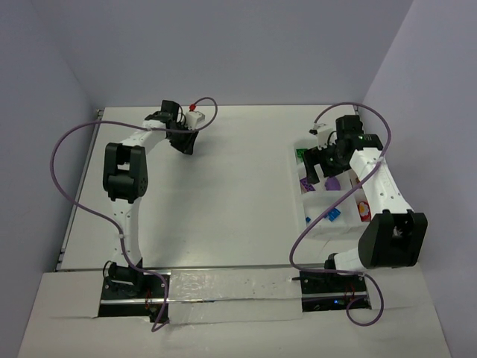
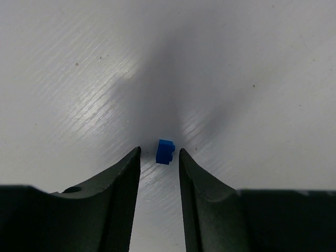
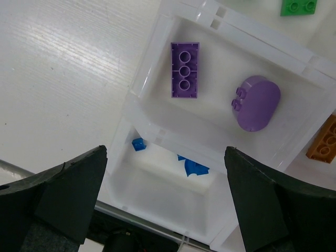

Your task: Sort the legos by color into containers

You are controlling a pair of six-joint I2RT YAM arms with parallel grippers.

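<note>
A tiny blue lego (image 2: 165,151) lies on the white table just past the tips of my left gripper (image 2: 159,152), in line with the gap. That gripper is open by a narrow gap and empty, low over the far-left table (image 1: 182,143). My right gripper (image 3: 165,152) is wide open and empty, hovering above the white compartment tray (image 3: 155,129) at the right (image 1: 322,168). One compartment holds a purple brick (image 3: 185,70) and a rounded purple piece (image 3: 255,103). The compartment below it holds small blue pieces (image 3: 194,167).
A green brick (image 3: 298,6) and an orange brick (image 3: 324,140) lie in neighbouring compartments. The top view shows a red and yellow piece (image 1: 364,209) in the tray's right side. Purple cables loop beside both arms. Walls close in the far and side edges.
</note>
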